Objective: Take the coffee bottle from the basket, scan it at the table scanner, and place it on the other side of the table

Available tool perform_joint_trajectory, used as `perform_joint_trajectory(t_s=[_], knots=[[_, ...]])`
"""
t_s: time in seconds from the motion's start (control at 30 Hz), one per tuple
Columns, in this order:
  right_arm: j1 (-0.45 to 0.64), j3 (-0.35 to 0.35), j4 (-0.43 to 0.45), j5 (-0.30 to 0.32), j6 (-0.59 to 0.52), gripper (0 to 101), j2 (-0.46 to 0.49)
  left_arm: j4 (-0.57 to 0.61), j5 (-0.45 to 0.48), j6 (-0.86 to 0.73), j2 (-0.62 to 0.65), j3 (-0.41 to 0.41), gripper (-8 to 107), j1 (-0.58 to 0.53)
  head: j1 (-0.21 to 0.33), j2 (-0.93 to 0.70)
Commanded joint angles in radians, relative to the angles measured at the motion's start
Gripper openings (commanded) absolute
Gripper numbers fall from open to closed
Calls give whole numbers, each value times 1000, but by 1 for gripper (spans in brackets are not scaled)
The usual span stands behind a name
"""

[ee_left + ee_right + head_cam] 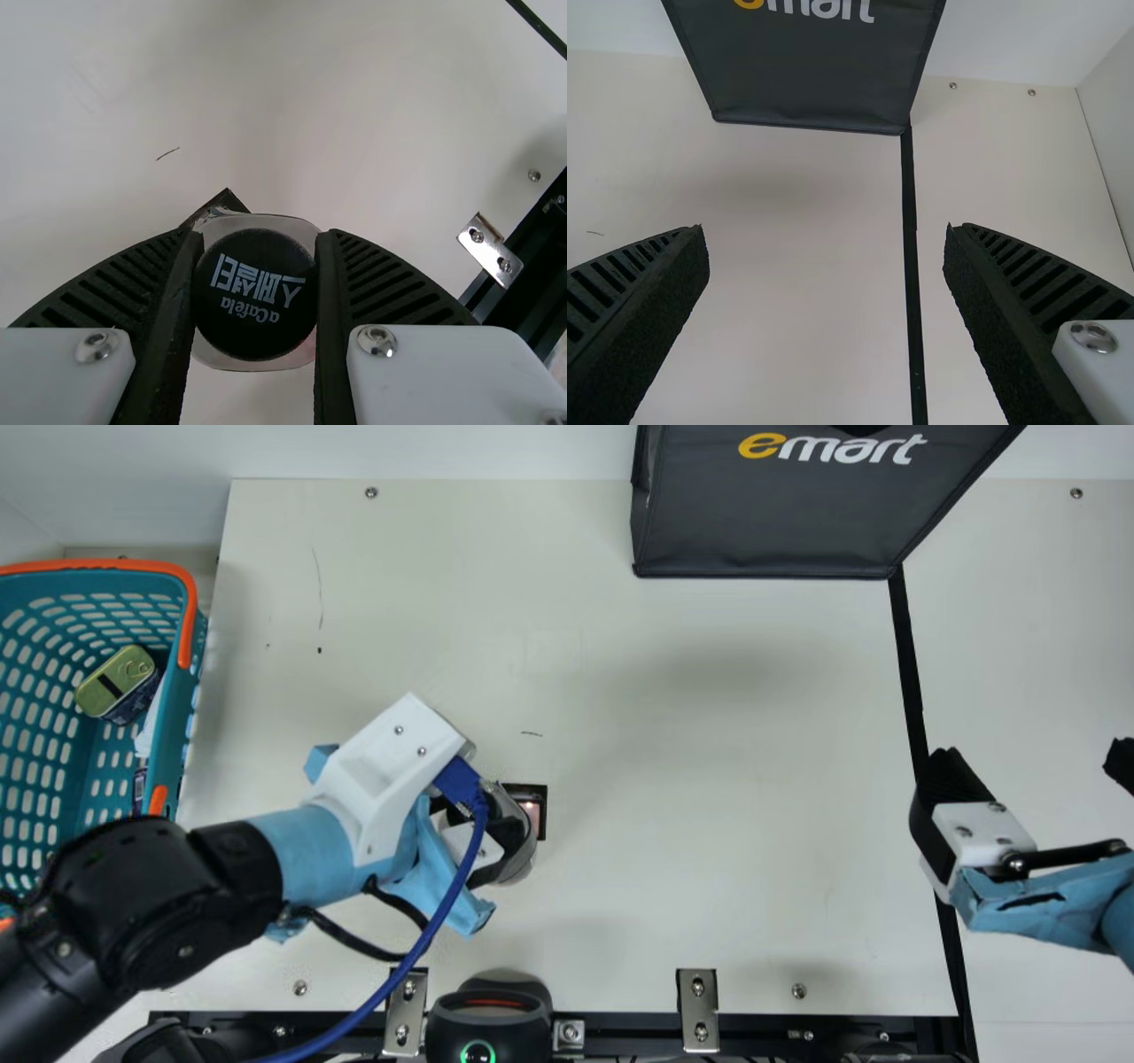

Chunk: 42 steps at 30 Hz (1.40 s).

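You're working over one cream tabletop (709, 717), white walls (443, 452) rising behind it and two steel brackets (697, 1010) lining its near edge. One teal plastic basket (171, 731) is standing at left, one dark fabric bag (762, 514) at the far side. Your left gripper (500, 837) is squeezing one black-capped clear coffee bottle (255, 295) at the square black-framed scanner (532, 810); your right gripper (1035, 762) is hanging wide apart, holding nothing.

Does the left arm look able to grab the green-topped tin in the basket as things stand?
Probably not: its claw is shut on the coffee bottle, near the dark-framed table window. The tin itself looks uncovered from above in the basket, so the full claw seems the main obstacle.
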<state>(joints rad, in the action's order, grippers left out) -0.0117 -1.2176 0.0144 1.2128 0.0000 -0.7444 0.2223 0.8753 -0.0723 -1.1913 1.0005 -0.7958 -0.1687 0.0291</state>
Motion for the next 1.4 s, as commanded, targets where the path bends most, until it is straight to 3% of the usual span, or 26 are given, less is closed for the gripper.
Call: perform_joint_trajectory(t_s=[0.0,0.47,0.87,1.37], knots=[[0,0,0,0,0,95,0,69,23,-161,-6,13,-8,30,30,-2],[0,0,0,0,0,95,0,251,212,-569,-62,102,-8,200,30,-2],[0,0,0,0,0,95,0,338,341,-757,-96,136,-8,281,30,-2],[0,0,0,0,0,95,0,450,345,-893,-116,120,-8,257,30,-2]])
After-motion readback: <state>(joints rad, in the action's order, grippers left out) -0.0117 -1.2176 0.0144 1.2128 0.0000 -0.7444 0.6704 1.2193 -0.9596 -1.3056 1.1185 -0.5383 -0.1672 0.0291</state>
